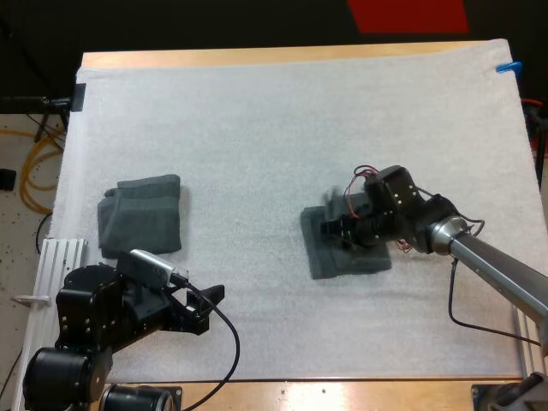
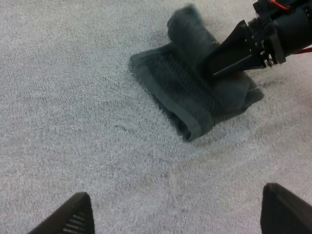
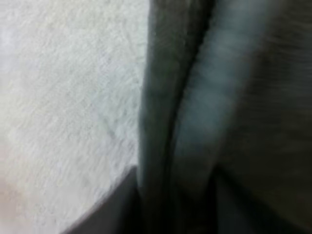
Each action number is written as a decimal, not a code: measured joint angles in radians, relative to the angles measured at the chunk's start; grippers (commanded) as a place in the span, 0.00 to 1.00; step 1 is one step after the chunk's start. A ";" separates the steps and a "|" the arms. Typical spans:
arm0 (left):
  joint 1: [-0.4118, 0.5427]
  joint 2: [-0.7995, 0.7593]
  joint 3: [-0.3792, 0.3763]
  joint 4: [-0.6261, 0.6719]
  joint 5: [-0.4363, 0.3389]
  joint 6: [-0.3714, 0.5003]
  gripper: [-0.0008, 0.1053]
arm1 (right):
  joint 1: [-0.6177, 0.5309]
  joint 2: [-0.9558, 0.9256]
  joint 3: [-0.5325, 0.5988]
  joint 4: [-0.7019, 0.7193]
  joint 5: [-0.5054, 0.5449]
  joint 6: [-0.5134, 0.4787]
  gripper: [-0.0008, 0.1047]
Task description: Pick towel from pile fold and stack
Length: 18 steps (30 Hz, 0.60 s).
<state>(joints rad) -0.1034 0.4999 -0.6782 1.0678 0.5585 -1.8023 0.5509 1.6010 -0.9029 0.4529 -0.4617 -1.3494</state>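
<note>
A dark grey-green towel (image 1: pixel 347 257) lies partly folded on the white mat (image 1: pixel 282 128), right of centre. My right gripper (image 1: pixel 331 225) is low over its middle, toward the left side, and shut on a raised fold of it; in the right wrist view the towel (image 3: pixel 234 122) lies tight against the fingers. The left wrist view shows the same towel (image 2: pixel 185 92) with the right gripper (image 2: pixel 219 61) at its lifted flap. My left gripper (image 1: pixel 204 306) rests near the front left of the mat, open (image 2: pixel 175 191) with bare mat between its fingers.
A folded towel (image 1: pixel 141 214) lies at the left side of the mat, just beyond my left arm. Bare mat stretches between the two towels and across the far half of the table.
</note>
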 measured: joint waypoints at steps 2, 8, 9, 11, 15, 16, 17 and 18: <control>0.000 0.000 0.000 0.000 0.000 0.000 0.65 | 0.000 0.000 0.000 0.000 -0.047 -0.019 0.82; 0.000 0.000 0.000 0.000 0.000 0.000 0.65 | 0.000 -0.041 0.000 0.021 -0.083 -0.053 0.77; 0.000 0.000 0.000 0.000 0.000 0.000 0.65 | 0.000 -0.050 0.000 0.022 -0.086 -0.053 0.77; 0.000 0.000 0.000 0.000 0.000 0.000 0.65 | 0.000 -0.062 0.000 0.022 -0.099 -0.056 0.77; 0.000 0.000 0.000 -0.002 0.000 0.000 0.65 | 0.000 -0.049 0.000 0.030 -0.172 -0.055 0.77; 0.000 0.000 0.000 -0.006 0.000 0.000 0.65 | 0.000 -0.042 0.000 0.031 -0.192 -0.055 0.77; 0.000 0.000 0.000 -0.014 0.000 0.000 0.65 | 0.002 -0.034 0.000 0.031 -0.209 -0.054 0.77; 0.000 0.000 0.000 -0.024 0.000 0.000 0.65 | 0.008 -0.024 0.000 0.031 -0.214 -0.054 0.77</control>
<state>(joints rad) -0.1034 0.4999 -0.6782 1.0443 0.5585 -1.8023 0.5586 1.5775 -0.9029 0.4840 -0.6762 -1.4030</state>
